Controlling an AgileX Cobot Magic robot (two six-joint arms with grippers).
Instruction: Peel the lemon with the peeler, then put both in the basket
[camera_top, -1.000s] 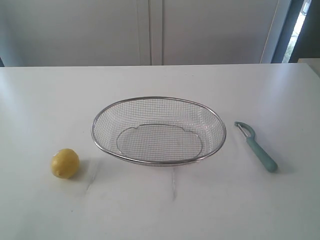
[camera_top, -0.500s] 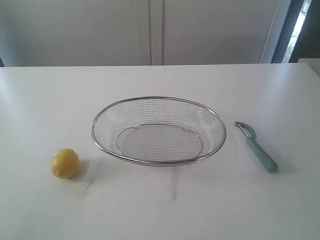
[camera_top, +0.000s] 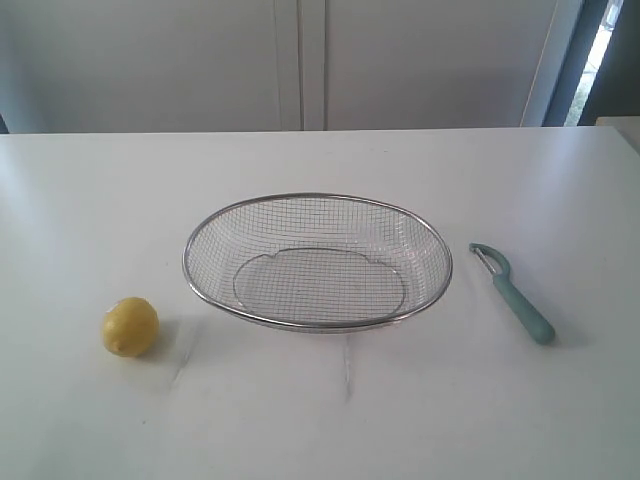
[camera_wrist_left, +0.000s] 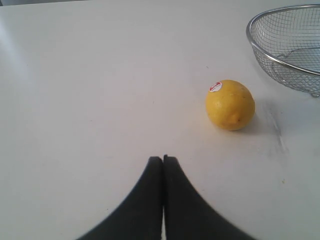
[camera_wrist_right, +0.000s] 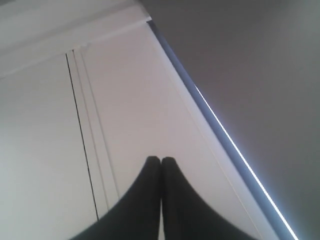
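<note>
Lemon (camera_top: 130, 327) sat on the table (camera_top: 90, 200) left of the basket (camera_top: 318, 326), apart from it. Peeler (camera_top: 520, 300) lay right of the basket. Left gripper (camera_wrist_left: 163, 159) hung near the lemon, jaws pressed together, empty. Right gripper (camera_wrist_right: 160, 160), likewise closed on nothing, faced a wall (camera_wrist_right: 45, 150).

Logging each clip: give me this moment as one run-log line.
stage: not started | lemon: unpeeled, left of basket | peeler: right of basket, untouched | basket: empty | left gripper: shut, empty | right gripper: shut, empty
</note>
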